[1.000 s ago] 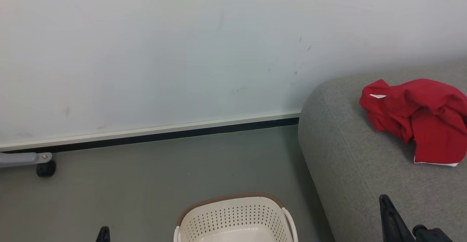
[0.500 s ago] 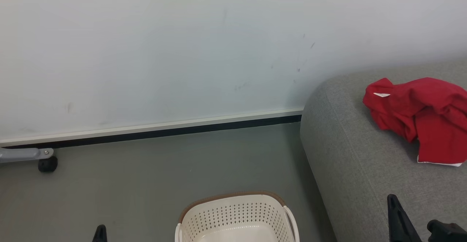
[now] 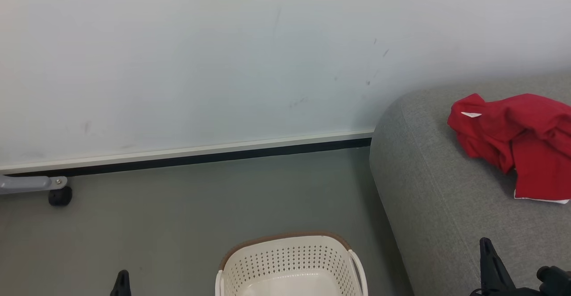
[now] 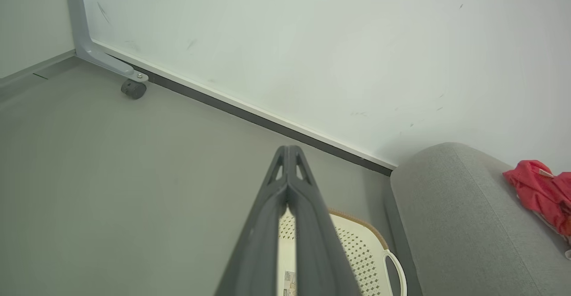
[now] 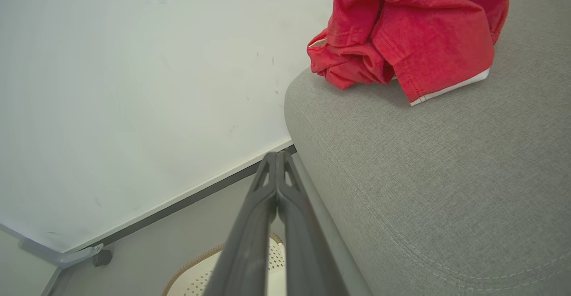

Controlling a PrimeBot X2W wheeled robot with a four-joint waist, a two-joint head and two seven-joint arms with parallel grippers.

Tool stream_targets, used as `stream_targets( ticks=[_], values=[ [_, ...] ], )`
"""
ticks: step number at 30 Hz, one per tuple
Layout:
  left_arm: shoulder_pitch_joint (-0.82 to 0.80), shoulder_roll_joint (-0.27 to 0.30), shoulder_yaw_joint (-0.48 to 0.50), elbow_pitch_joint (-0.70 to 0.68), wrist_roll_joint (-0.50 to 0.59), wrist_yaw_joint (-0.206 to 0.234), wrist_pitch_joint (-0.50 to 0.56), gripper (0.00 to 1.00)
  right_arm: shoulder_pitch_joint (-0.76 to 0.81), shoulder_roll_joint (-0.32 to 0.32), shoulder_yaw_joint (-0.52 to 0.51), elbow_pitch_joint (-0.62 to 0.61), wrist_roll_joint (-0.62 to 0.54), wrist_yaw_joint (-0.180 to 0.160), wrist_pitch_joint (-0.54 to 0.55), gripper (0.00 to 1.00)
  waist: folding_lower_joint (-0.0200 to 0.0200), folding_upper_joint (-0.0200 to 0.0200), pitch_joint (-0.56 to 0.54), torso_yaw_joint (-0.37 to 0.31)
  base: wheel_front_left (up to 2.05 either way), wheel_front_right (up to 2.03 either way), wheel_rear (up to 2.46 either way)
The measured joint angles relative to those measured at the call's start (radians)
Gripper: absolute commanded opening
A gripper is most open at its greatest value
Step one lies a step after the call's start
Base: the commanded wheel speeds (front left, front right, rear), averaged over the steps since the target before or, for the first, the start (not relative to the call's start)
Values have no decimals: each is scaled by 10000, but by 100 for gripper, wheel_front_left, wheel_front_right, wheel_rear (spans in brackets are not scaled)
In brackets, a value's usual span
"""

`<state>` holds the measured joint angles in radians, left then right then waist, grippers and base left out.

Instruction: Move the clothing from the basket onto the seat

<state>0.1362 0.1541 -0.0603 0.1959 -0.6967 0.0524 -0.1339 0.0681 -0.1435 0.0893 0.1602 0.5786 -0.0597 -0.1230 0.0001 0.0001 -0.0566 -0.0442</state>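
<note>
Crumpled red clothing (image 3: 517, 140) with a white hem lies on the grey seat (image 3: 437, 198) at the right, also seen as the clothing (image 5: 401, 33) on the seat (image 5: 446, 175) in the right wrist view. The cream basket (image 3: 290, 265) stands on the floor at the bottom centre; the part of its inside that shows holds nothing. My left gripper (image 4: 289, 150) is shut, above the floor to the left of the basket (image 4: 357, 251). My right gripper (image 5: 276, 155) is shut with nothing in it, by the seat's front edge, short of the clothing.
A white wall panel (image 3: 223, 64) with a dark base strip runs behind the basket. Its grey foot with a black caster (image 3: 59, 196) sits on the floor at the left. Grey floor (image 3: 200, 207) lies between wall and basket.
The head view has drifted a little, so everything sits slightly further right and higher. The right gripper's tip shows further right in the view.
</note>
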Motion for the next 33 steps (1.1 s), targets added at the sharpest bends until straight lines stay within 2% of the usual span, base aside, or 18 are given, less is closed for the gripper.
stream_targets(
  ticks=[33],
  values=[
    [-827,-441,616,414,-3655,-633,991,0,-632,412,-911,527,4092,734,970,0,0,-2,236,178,0,0,0]
  ],
)
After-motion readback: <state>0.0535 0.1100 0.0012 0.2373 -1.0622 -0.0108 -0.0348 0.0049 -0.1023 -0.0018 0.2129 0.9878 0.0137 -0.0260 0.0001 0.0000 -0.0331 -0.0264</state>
